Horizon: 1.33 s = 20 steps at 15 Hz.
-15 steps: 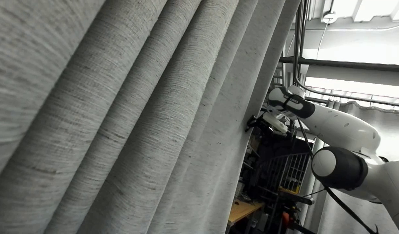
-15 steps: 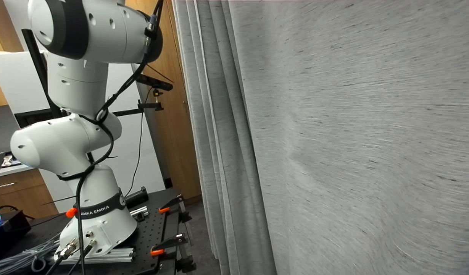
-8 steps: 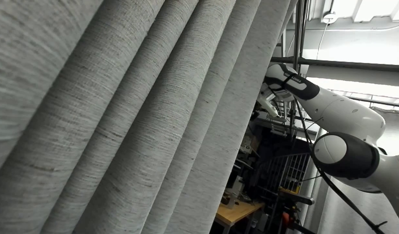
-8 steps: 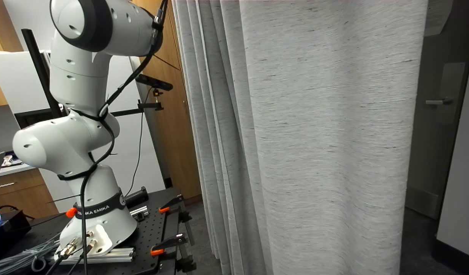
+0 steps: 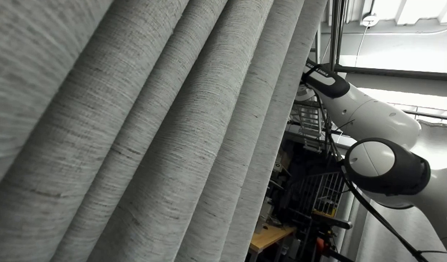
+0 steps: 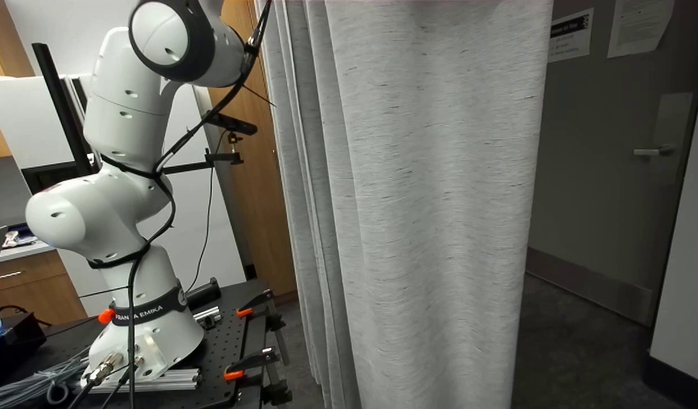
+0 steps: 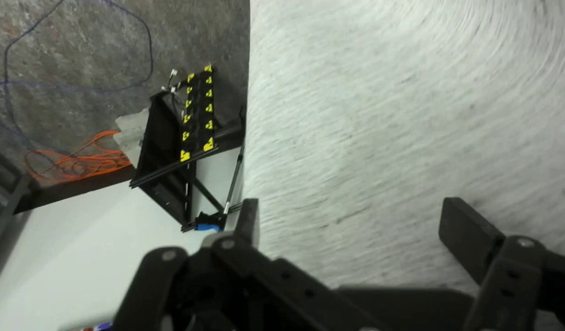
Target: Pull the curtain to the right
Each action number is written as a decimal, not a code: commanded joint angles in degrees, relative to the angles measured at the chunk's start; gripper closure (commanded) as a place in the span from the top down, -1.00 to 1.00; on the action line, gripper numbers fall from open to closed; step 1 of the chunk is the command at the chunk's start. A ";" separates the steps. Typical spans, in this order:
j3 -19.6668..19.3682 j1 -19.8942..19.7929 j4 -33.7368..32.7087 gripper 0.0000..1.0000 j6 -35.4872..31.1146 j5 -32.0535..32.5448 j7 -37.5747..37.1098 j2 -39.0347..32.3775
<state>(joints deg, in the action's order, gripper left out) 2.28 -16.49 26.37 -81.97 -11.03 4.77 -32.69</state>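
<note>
The light-grey pleated curtain (image 5: 194, 138) fills the left and middle of an exterior view. Its free edge runs diagonally just beside the white arm (image 5: 376, 112). In an exterior view the curtain (image 6: 439, 199) hangs right of the arm (image 6: 121, 108), with its free edge to the right of the middle. In the wrist view the curtain (image 7: 392, 105) fills the right side, close behind the fingers. My gripper (image 7: 350, 207) is open, its fingertips wide apart, with curtain fabric across the gap. I cannot tell whether it touches the fabric. In both exterior views the gripper is hidden.
Metal pipes (image 5: 336, 47) stand behind the arm. A grey door (image 6: 598, 187) shows beyond the curtain's edge. The black base table (image 6: 229, 335) carries clamps. The wrist view shows a black rack (image 7: 165, 138) and orange cable (image 7: 89, 161) on the floor.
The curtain's free edge has moved left in an exterior view, uncovering the door. The arm's upper part has shifted right there. The gripper has gone from sight behind the curtain.
</note>
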 commanded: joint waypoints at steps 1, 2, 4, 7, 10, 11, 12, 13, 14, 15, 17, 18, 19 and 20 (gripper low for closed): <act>0.21 2.13 -3.63 1.00 3.07 0.81 4.41 -3.05; 0.29 2.54 -3.93 1.00 2.15 1.01 6.50 -3.63; 0.12 2.40 -2.06 1.00 2.05 0.34 4.11 -2.68; 0.19 2.48 -0.01 1.00 0.99 0.39 5.31 -1.80; 0.39 2.33 0.50 1.00 3.17 0.23 5.79 -1.24; -0.12 2.56 0.91 1.00 4.37 0.88 4.74 -0.90; -1.54 7.73 -0.64 1.00 5.59 4.77 1.52 -2.34; -1.59 8.70 -1.44 1.00 8.02 5.57 1.11 -2.89; -2.01 10.61 -1.78 1.00 9.91 7.30 -0.08 -3.36; -1.97 12.36 -1.61 1.00 12.31 8.47 -0.59 -3.56; -1.46 15.06 -1.84 1.00 16.48 9.61 -1.26 -4.17; -1.61 16.29 -2.14 1.00 18.09 10.35 -1.92 -4.51; -1.92 17.40 -2.28 1.00 19.46 11.40 -2.24 -4.75; -1.56 15.50 -2.72 1.00 21.52 10.33 -1.12 -3.78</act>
<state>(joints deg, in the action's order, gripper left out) 1.41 -0.62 26.33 -65.96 -1.40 3.14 -36.26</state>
